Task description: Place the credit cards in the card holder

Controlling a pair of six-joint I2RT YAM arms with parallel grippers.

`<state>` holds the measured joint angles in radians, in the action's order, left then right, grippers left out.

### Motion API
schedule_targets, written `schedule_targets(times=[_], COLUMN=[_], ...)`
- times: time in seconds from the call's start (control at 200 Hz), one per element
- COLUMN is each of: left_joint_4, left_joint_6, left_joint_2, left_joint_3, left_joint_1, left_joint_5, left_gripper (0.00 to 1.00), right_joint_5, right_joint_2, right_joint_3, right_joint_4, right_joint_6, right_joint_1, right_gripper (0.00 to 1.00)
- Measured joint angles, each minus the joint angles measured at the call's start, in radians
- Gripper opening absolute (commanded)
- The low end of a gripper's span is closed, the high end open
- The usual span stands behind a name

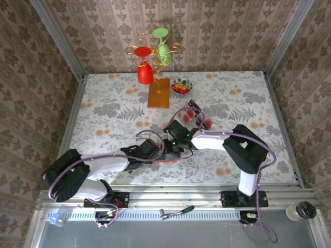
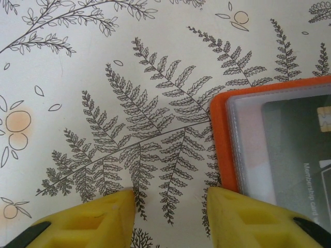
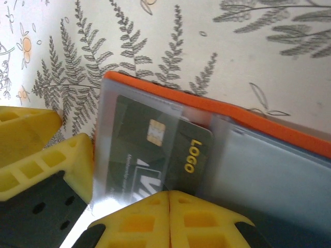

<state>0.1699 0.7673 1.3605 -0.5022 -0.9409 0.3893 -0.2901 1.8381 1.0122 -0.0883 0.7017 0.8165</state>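
The left gripper [image 2: 169, 194] hangs released, its two yellow fingers spread wide with the pale fern-printed tablecloth [image 2: 77, 77] showing between them. Just to its right lies the flat, bright orange, wallet-like card holder [image 2: 223, 144], opened out with its clear plastic pockets [image 3: 269, 175] facing up. The gripper's right finger overlaps the holder's near corner in the left wrist view, though whether they touch cannot be told.

A black plastic credit card with a gold chip and yellow "LOGO" print [image 3: 195, 155] sits partly inside the pocket nearest the left gripper. Its chip end is under the hazy plastic and its printed end is out in the open.

The right gripper [image 3: 169, 195] is clenched, its yellow fingertips pressed together along a thin seam, and its tips meet the card's near edge. Beyond the right gripper, well apart from the holder, lie pale rectangular cards with red blotches [image 1: 192, 112].
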Motion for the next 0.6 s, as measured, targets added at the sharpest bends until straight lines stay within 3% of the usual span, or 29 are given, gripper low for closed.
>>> schedule_targets(times=[0.315,0.6], left_joint_4=[-0.006,-0.007], left_joint_6=[0.000,0.000], left_joint_2=[0.000,0.000], left_joint_3=[0.003,0.004], left_joint_1=[0.000,0.000], left_joint_5=[0.001,0.002], left_gripper=[0.42,0.43], right_joint_5=[-0.014,0.037], right_joint_2=[0.019,-0.061], right_joint_3=[0.031,0.031], right_joint_4=[-0.026,-0.079], right_joint_6=[-0.003,-0.028], right_joint_1=[0.007,0.003], right_gripper=[0.09,0.08])
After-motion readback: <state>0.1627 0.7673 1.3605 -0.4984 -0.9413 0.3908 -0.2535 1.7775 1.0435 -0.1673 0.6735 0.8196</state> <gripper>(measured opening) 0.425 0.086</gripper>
